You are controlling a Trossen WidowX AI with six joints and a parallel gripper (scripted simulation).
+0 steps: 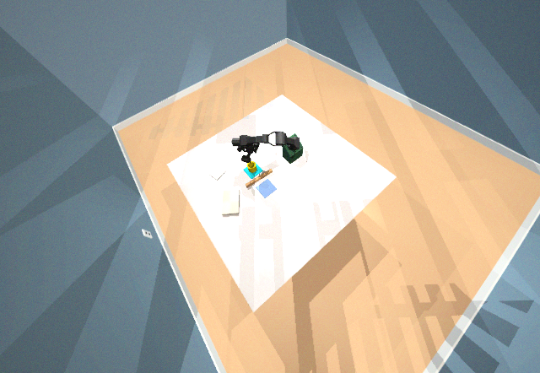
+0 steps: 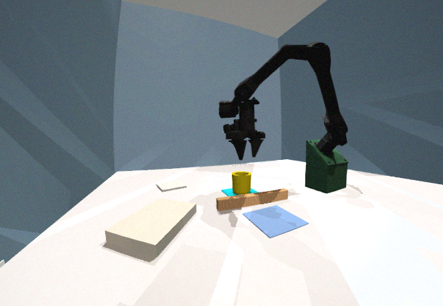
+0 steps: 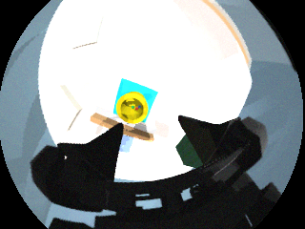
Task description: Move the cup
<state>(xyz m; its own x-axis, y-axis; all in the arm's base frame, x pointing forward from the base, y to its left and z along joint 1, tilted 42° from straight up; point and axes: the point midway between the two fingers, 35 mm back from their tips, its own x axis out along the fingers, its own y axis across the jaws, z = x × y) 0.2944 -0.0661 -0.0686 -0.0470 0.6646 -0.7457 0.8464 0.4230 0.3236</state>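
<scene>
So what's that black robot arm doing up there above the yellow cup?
The gripper is open and empty, hanging in the air right above the yellow cup. The cup stands upright on the turquoise pad, with colored marbles inside it. A wooden bar lies between that pad and the light blue pad, which has nothing on it. A thick cream block and a thin white tile lie off to the side.

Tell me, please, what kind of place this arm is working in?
It looks like a bare robot test room: a white table holding the arm's green base, a yellow cup on a cyan pad, a wooden bar and a blue pad, within plain blue-grey walls.
</scene>
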